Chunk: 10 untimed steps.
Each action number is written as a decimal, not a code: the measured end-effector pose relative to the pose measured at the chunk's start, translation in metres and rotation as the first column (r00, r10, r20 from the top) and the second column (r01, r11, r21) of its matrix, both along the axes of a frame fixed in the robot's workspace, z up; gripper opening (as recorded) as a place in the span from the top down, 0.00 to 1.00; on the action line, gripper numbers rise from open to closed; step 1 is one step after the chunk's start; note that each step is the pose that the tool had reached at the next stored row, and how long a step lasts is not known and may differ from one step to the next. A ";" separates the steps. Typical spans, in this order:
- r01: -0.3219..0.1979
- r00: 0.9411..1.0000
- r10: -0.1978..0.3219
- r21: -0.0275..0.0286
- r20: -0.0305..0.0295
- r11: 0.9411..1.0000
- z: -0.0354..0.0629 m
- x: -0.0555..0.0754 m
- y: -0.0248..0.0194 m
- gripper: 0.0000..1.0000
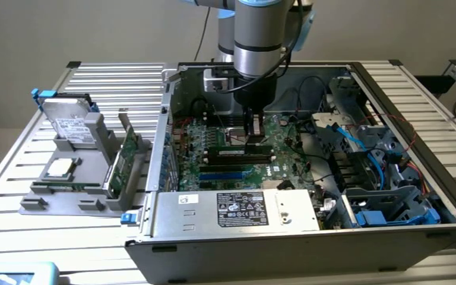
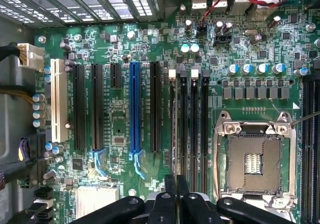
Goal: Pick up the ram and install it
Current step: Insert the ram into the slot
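Noting the arm (image 1: pixel 260 35) set vertical, entering the open computer case (image 1: pixel 291 255) from above, wrist pointing straight down over the motherboard (image 1: pixel 212 139). Placing the gripper (image 1: pixel 253 141) low, about mid-board, over the memory slots (image 2: pixel 194 124). Reading the fingers (image 2: pixel 170 196) as narrowed almost together, barely a slit between the tips in the wrist view. Finding the ram (image 1: pixel 240 153) standing on its long edge among the slots, pale label facing the near side, directly under the fingertips, with the tips at its top edge. Cannot tell whether pinching it or only resting on it.

Logging case contents:
- power supply (image 1: pixel 236 209), labelled, along the near wall
- drive cage (image 1: pixel 386 208) and blue cables (image 1: pixel 374 163) toward the exterior view's right
- processor socket (image 2: pixel 255 161) beside the memory slots
- blue expansion slot (image 2: pixel 134 109) among black ones

Logging the gray fixture (image 1: pixel 54 205) outside the case, on the slatted table (image 1: pixel 22 172) toward the exterior view's left:
- hard drive (image 1: pixel 69 127) upright at the far end
- processor chip (image 1: pixel 62 168) flat in its pocket
- green expansion card (image 1: pixel 125 160) on edge, nearest the case
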<state>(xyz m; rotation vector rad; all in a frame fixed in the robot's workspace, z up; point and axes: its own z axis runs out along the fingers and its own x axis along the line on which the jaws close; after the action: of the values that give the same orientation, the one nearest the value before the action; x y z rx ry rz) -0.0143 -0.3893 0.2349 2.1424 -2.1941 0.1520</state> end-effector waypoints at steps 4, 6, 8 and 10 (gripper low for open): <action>0.000 1.000 0.000 -0.004 0.000 1.000 -0.0005 0.000 0.0001 0.87; 0.000 1.000 0.000 -0.008 0.000 1.000 -0.0006 0.000 0.0003 0.87; 0.000 1.000 0.000 -0.009 0.000 1.000 -0.0006 0.000 0.0003 0.87; 0.000 1.000 0.000 -0.009 0.000 1.000 -0.0012 0.000 0.0004 0.87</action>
<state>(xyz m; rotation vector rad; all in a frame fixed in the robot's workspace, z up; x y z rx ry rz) -0.0143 -0.3890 0.2337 2.1380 -2.1891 0.1620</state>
